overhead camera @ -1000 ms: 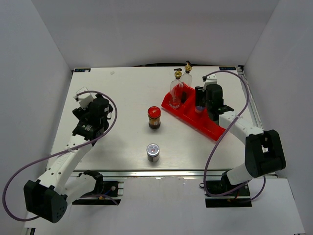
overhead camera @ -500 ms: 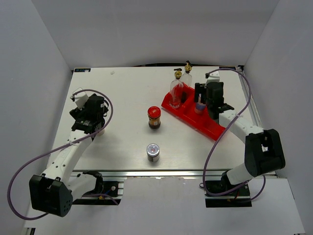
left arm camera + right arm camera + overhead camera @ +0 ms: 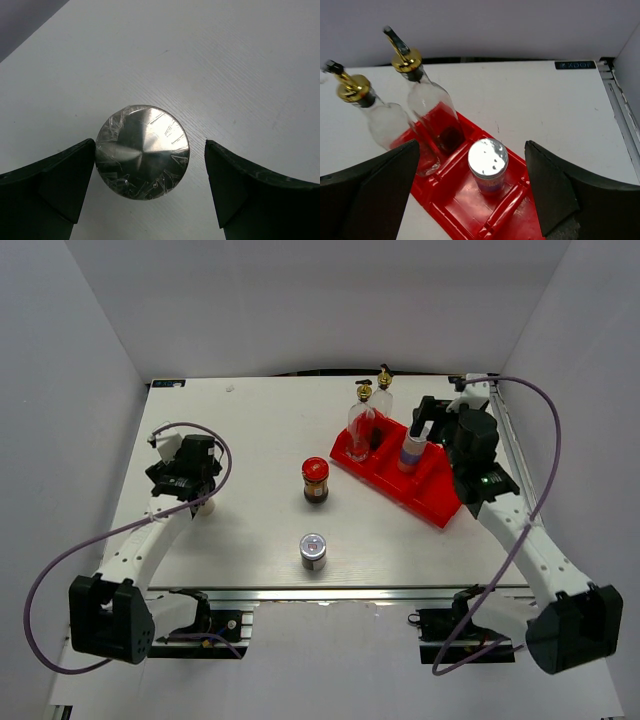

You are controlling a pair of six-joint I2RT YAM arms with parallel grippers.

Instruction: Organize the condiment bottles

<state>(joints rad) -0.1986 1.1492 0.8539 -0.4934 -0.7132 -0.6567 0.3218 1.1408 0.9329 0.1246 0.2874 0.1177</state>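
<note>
1. My left pincer (image 3: pixel 150 148) stands wide open above a silver-capped shaker (image 3: pixel 142 151) upright on the table (image 3: pixel 225 60), at its 9 o'clock side.
2. My right pincer (image 3: pixel 472 147) is open and holds nothing. It hangs over a second shaker (image 3: pixel 488 159) in the red tray (image 3: pixel 465 212), at 2 o'clock.
3. Two spouted glass bottles (image 3: pixel 427 107) (image 3: pixel 385 120) stand at the tray's 11 o'clock end.
4. The red-lidded jar (image 3: pixel 316 480) stands mid-table, with a third shaker (image 3: pixel 314 550) at its 6 o'clock.

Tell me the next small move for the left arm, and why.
Probably close the left gripper on the silver-capped shaker, easing lower first. The left wrist view shows the cap between the open fingers, close to one and clear of the other, so it is lined up but not yet gripped. How far down the fingers reach cannot be told.
</note>
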